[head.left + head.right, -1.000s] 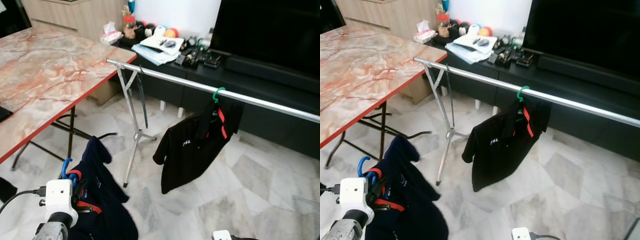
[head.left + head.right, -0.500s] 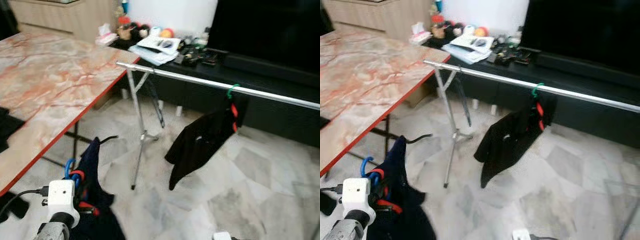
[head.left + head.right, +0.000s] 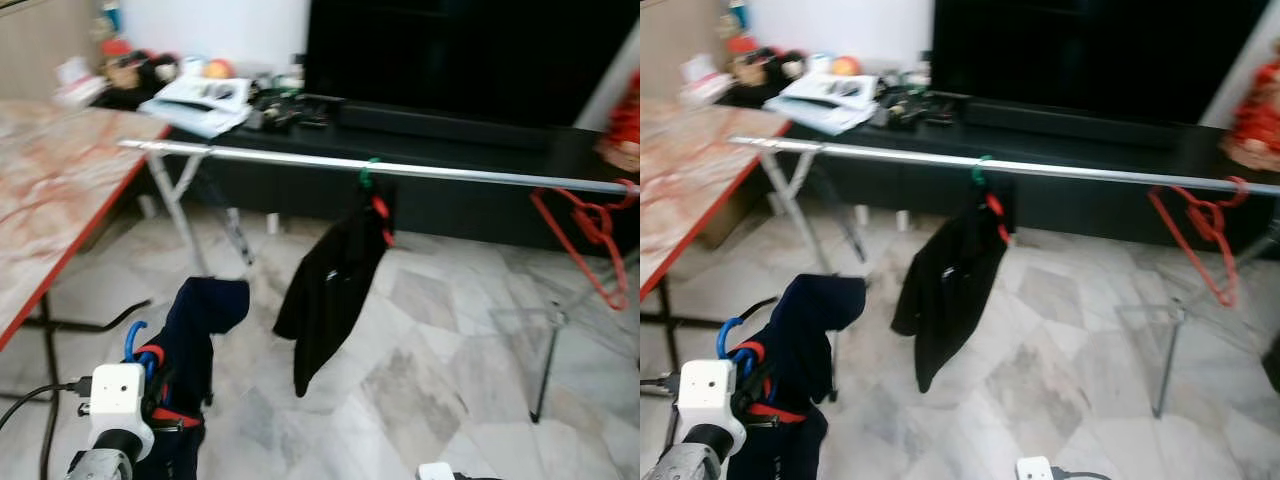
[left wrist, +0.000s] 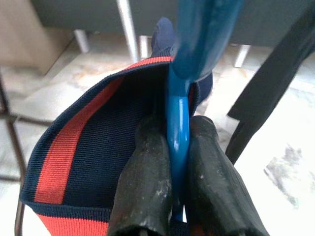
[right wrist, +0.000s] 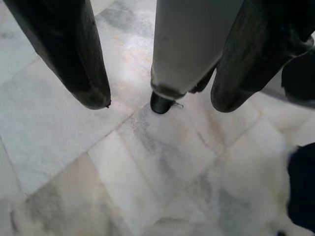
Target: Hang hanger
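Gripping the blue hanger (image 4: 178, 142) by its neck, the left gripper (image 4: 179, 196) has both black fingers (image 4: 143, 182) pressed tight against the plastic, low in the lower left of the left eye view. Navy shirt (image 3: 190, 345) with red trim hangs from that hanger, one end bunched up above the wrist camera, the rest drooping toward the floor. Blue hook (image 3: 133, 338) curls up just left of the shirt collar, well below the rail and apart from it.

Silver clothes rail (image 3: 300, 160) runs across the middle of the frame, left end near the marble-pattern table (image 3: 50, 200) with its red edge. Black shirt (image 3: 330, 285) on a green hanger (image 3: 368, 176) hangs from the rail near centre. An empty red hanger hangs at the rail's right end. Behind the rail, a black TV console (image 3: 450, 150) with clutter at its left end and a large dark screen above.

Right gripper (image 5: 160, 64) is spread wide, fingers (image 5: 64, 54) well apart, nothing between them but a pale rack leg (image 5: 189, 49) and marble floor tiles (image 5: 147, 172) beyond.
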You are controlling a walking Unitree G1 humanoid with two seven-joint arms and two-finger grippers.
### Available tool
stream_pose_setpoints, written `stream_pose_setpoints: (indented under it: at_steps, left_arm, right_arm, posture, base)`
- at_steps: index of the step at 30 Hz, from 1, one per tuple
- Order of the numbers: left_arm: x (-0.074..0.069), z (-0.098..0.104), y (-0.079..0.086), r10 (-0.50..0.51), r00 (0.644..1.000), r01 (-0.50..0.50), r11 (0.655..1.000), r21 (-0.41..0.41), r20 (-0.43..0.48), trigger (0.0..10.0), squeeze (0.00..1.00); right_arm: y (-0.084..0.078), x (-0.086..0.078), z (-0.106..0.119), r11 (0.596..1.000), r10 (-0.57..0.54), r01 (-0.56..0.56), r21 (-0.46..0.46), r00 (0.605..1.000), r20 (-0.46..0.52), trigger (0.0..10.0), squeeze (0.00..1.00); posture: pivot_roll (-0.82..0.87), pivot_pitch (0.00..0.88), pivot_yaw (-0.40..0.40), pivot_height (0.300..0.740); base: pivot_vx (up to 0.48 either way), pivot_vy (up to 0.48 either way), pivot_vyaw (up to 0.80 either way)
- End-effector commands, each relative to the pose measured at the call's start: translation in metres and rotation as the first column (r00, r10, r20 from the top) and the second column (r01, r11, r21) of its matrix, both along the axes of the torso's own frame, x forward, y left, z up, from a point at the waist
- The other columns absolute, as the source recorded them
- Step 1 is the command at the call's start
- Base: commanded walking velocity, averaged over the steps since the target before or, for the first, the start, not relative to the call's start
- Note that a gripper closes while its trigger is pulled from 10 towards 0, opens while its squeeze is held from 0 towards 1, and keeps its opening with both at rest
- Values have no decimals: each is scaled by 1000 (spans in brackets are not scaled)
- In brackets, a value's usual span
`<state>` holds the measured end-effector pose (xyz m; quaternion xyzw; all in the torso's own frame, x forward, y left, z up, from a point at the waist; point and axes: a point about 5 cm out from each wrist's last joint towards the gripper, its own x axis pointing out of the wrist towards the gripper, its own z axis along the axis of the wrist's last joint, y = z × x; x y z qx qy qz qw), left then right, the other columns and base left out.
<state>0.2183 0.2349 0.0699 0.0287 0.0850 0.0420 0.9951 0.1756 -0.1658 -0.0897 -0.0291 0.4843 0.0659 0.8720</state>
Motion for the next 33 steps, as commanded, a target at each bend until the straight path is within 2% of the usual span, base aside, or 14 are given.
stream_pose_setpoints:
  at_steps: [1, 12, 20, 33]
  left_arm:
    - [5, 9, -5, -27, 998, 27, 1000, -5, 52, 10000, 0]
    - [6, 10, -4, -29, 998, 29, 1000, 1, 51, 10000, 0]
    - [5, 11, -3, -29, 998, 29, 1000, 2, 53, 10000, 0]
    - [5, 11, -4, -31, 998, 31, 1000, -2, 54, 10000, 0]
  right_arm:
    - [-8, -7, -3, 1000, -12, 12, -20, 1000, -25, 10000, 0]
    - [-7, -6, -2, 999, -33, 33, -12, 999, -13, 10000, 0]
    - [-6, -4, -1, 999, -37, 37, -1, 999, 2, 10000, 0]
    - [-7, -4, -1, 999, -51, 51, -9, 999, 5, 10000, 0]
  posture:
    - [33, 85, -12, 740]
    - [34, 98, -8, 740]
    - [32, 105, -7, 740]
    - [27, 114, -5, 740]
  base:
    - [0, 0, -800]
    - [0, 0, -791]
    - [0, 0, 0]
    - [-302, 0, 0]
